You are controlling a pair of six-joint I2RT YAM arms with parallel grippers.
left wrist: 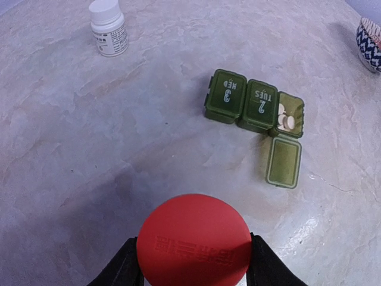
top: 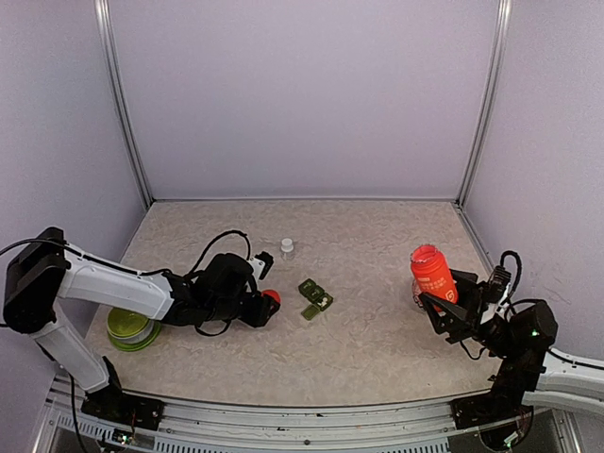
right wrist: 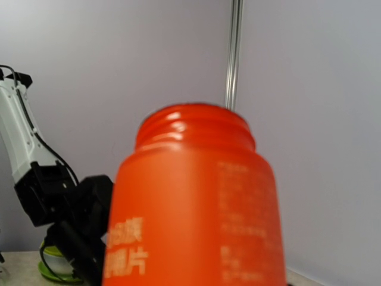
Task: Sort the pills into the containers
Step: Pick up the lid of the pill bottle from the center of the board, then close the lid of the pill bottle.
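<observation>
The containers (top: pixel 316 297) (left wrist: pixel 253 104), a dark green strip of three compartments, lie mid-table. Two lids are down, marked 3 and 2. The third lid (left wrist: pixel 284 161) is flipped open, with pale round pills (left wrist: pixel 286 119) inside that compartment. My left gripper (top: pixel 264 307) (left wrist: pixel 194 262) hovers low, just left of the strip, shut on a red round cap (left wrist: pixel 193 241) (top: pixel 272 298). My right gripper (top: pixel 442 304) is at the right side, shut on an upright red bottle (top: pixel 434 272) (right wrist: pixel 193 208) with an uncapped threaded neck. The bottle hides the right fingers in the right wrist view.
A small white capped bottle (top: pixel 287 248) (left wrist: pixel 109 28) stands behind the strip. A lime-green bowl (top: pixel 132 328) (right wrist: pixel 56 262) sits under the left arm. A blue-and-white patterned bowl (left wrist: pixel 369 42) stands at the right, behind the red bottle. Walls enclose three sides.
</observation>
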